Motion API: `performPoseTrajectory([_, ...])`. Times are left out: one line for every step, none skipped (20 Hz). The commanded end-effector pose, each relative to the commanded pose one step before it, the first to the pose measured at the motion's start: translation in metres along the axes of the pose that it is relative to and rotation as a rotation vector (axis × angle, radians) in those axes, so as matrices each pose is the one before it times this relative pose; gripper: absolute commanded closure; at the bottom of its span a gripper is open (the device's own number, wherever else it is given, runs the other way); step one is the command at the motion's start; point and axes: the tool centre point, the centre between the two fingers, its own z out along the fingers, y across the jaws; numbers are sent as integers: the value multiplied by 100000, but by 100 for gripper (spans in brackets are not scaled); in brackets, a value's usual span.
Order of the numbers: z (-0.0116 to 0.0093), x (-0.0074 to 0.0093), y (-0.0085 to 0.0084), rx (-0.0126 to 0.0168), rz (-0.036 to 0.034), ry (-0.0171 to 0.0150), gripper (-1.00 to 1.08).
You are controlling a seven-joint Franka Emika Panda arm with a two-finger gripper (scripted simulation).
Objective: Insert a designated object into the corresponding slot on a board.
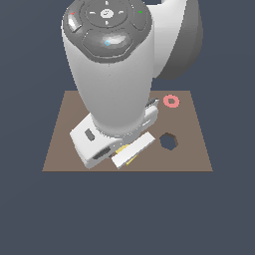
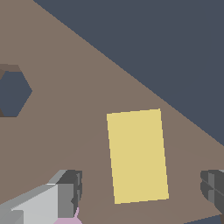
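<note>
Hand (image 2: 140,190): fingers spread wide, the yellow block on the board between them. In the wrist view one grey fingertip (image 2: 70,192) shows on one side of the yellow block (image 2: 138,155) and the other fingertip on the far side, both clear of it. No contact visible.

Yellow block: flat on the board (image 2: 65,131), slightly skewed, lying in the gap between the fingers. Its long sides run roughly 12 to 6 o'clock in the wrist picture. Whether it sits in the slot or on top of the board surface, cannot tell; no dark slot outline shows around it.

A sliver of lilac piece (image 2: 70,218) peeks out just beside the nearer fingertip, mostly hidden.

Hexagonal hole (image 2: 13,94): dark, well apart from the block, toward 10 o'clock of it in the wrist picture.

Exterior view: the arm's white body covers the middle of the board (image 1: 60,149). The hand (image 1: 127,152) sits low over the board's near part, with thin yellow slivers of the block (image 1: 122,149) showing under it. Hexagonal hole (image 1: 169,141) at about 3 o'clock of the hand, near it. Pink ring (image 1: 171,101) at about 1 o'clock, farther off, near the board's far edge on the exterior view's right.
</note>
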Motion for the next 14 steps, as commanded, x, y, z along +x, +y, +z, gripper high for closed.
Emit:
performPoseTrajectory([675,421,99,164,-4101,-236,-92])
performPoseTrajectory([213,121,24,61,-1203,-96,-92])
performPoseTrajectory([184,107,20,52,-1046,-85,-92])
performPoseTrajectory([155,92,16,42,-888,-74,-92])
performPoseTrajectory([126,77,13,34,-729,-62,-92])
performPoseTrajectory([98,61,9,25,-569,-49,-92])
performPoseTrajectory([70,46,5,17,-409,-36,-92])
performPoseTrajectory([41,25,6,10,-238,-21,-92])
performPoseTrajectory([14,11,-1,3,-84,-8,-92])
performPoseTrajectory([-38,-63,-38,40,499,-9,-92])
performPoseTrajectory([41,-3,6,0,0,0,-92])
performPoseTrajectory([121,13,-7,-5,-49,-1,-92])
performPoseTrajectory([203,5,5,-5,-49,-1,-92])
performPoseTrajectory([285,7,5,-7,-69,-2,-92])
